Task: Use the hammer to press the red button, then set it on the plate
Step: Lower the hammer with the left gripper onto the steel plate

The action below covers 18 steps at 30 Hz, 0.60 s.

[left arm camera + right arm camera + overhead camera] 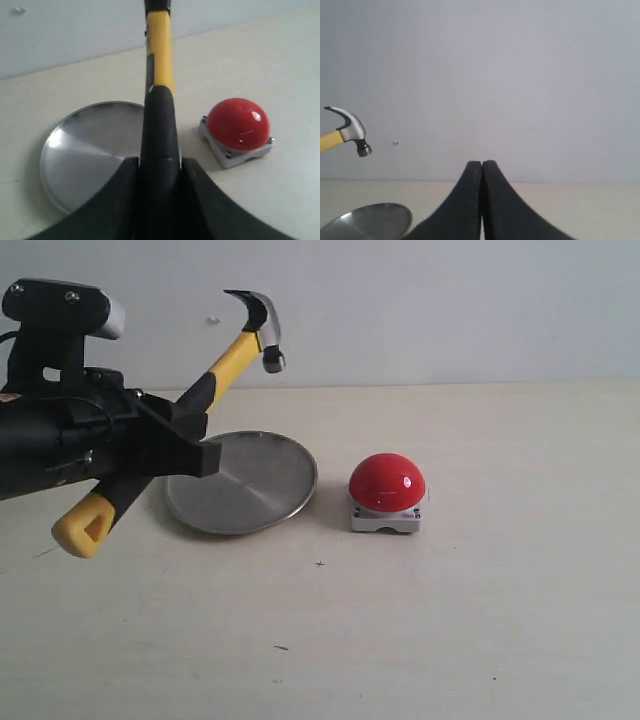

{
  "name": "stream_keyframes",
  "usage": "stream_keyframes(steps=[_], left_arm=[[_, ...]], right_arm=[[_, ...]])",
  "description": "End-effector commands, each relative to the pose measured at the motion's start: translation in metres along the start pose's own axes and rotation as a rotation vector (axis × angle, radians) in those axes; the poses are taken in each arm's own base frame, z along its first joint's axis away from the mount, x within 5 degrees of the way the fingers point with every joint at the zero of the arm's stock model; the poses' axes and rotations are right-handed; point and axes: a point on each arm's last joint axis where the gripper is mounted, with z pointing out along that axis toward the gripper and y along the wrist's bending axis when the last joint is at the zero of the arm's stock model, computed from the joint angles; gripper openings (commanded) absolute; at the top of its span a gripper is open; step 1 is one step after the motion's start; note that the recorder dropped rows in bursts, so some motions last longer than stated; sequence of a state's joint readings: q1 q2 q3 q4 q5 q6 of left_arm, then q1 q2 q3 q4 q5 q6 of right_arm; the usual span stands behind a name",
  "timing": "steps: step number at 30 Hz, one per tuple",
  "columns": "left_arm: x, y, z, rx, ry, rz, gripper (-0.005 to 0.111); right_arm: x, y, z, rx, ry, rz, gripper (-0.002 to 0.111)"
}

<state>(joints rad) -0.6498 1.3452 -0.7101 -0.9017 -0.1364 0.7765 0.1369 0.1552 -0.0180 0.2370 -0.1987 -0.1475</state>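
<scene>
My left gripper (185, 435) is shut on the black sleeve of the hammer (235, 355), which slants up over the table. Its silver head points up and right, and its yellow looped butt (85, 525) hangs low at the left. In the left wrist view the hammer (159, 125) runs straight out between the two fingers. The silver plate (250, 490) lies flat just beyond and below the gripper. The red button (387, 483) sits on its grey base to the right of the plate, apart from it. My right gripper (481, 164) is shut and empty, out of the exterior view.
The tabletop (450, 620) is pale beige wood, with a plain light wall (450, 310) behind it. In the right wrist view the hammer head (352, 131) and the plate rim (370, 220) show far to one side.
</scene>
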Motion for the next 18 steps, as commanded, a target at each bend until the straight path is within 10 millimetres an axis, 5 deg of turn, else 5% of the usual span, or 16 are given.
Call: stream_keyframes(steps=[1, 7, 18], left_arm=[[-0.002, 0.021, 0.013, -0.121, -0.033, -0.014, 0.0], [0.015, 0.029, 0.051, -0.175, 0.049, -0.001, 0.0], [0.016, 0.03, 0.118, -0.22, 0.057, -0.072, 0.0]], right_arm=[[-0.002, 0.0, -0.01, -0.008, -0.09, -0.039, 0.0], [-0.003, 0.001, -0.015, -0.017, -0.108, -0.031, 0.0], [0.003, 0.001, -0.014, -0.025, -0.048, -0.027, 0.0]])
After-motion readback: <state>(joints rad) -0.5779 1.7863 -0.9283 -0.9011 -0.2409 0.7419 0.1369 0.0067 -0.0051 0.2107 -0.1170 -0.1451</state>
